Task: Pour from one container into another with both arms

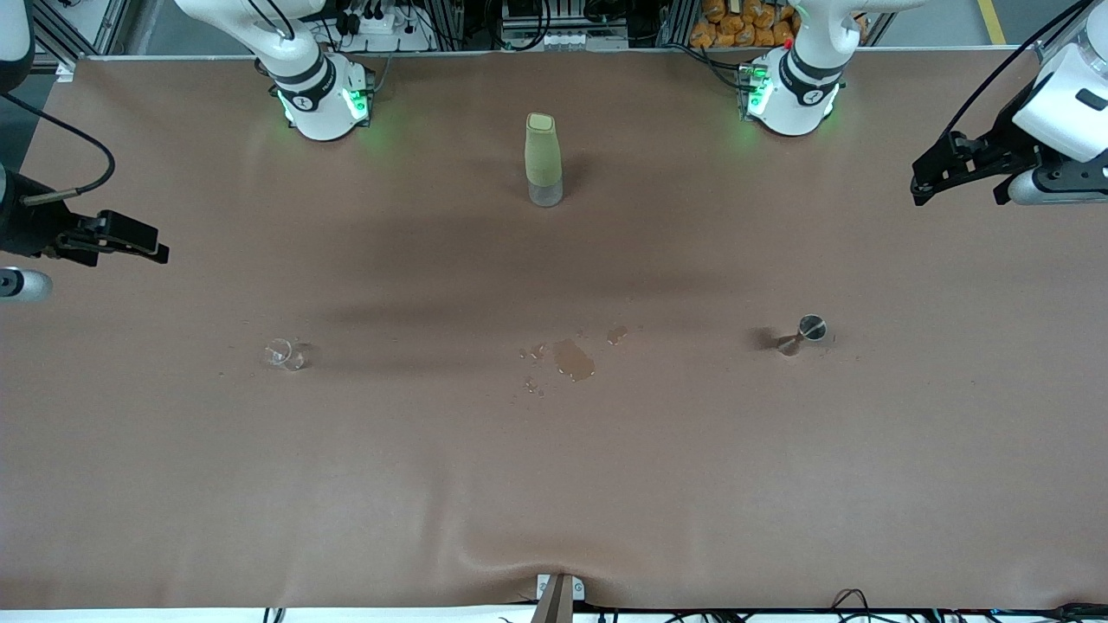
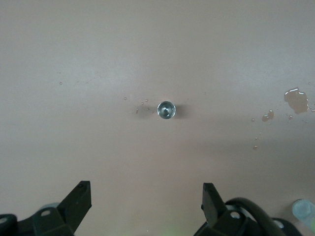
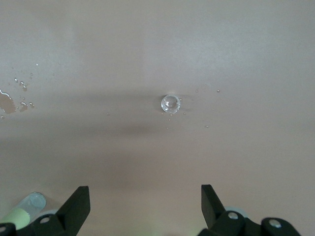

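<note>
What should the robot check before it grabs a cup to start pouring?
1. Left claw open and holding nothing: ok, up in the air at the left arm's end of the table.
2. Right claw open and holding nothing: ok, up in the air at the right arm's end.
3. Metal jigger upright and free to grab: ok.
4. Small clear glass cup upright: ok.
5. Green bottle standing, out of the way near the bases: ok.
6. Tablecloth dry: not ok, a puddle lies between the cup and the jigger.
</note>
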